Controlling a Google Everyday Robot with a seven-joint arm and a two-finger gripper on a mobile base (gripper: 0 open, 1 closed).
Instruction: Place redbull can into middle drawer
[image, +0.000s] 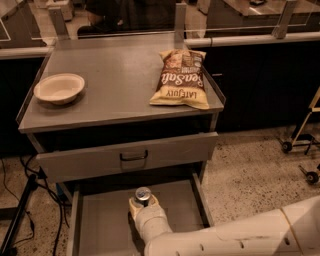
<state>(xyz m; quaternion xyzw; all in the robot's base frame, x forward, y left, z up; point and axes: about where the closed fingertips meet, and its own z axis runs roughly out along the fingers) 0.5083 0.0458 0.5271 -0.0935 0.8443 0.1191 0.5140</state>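
Observation:
The redbull can (143, 194) shows only its silver top and stands upright over the floor of the open middle drawer (102, 220). My gripper (143, 204) is inside that drawer with its pale fingers (134, 206) wrapped around the can. The white arm (235, 237) comes in from the lower right. The can's body is hidden by the gripper. I cannot tell whether the can rests on the drawer floor.
The drawer above, with a bar handle (133, 157), is slightly pulled out over the back of the middle drawer. On the cabinet top lie a chip bag (181, 78) and a white bowl (59, 88). Black cables (20, 200) hang at the left; a wheeled stand (300, 145) is at right.

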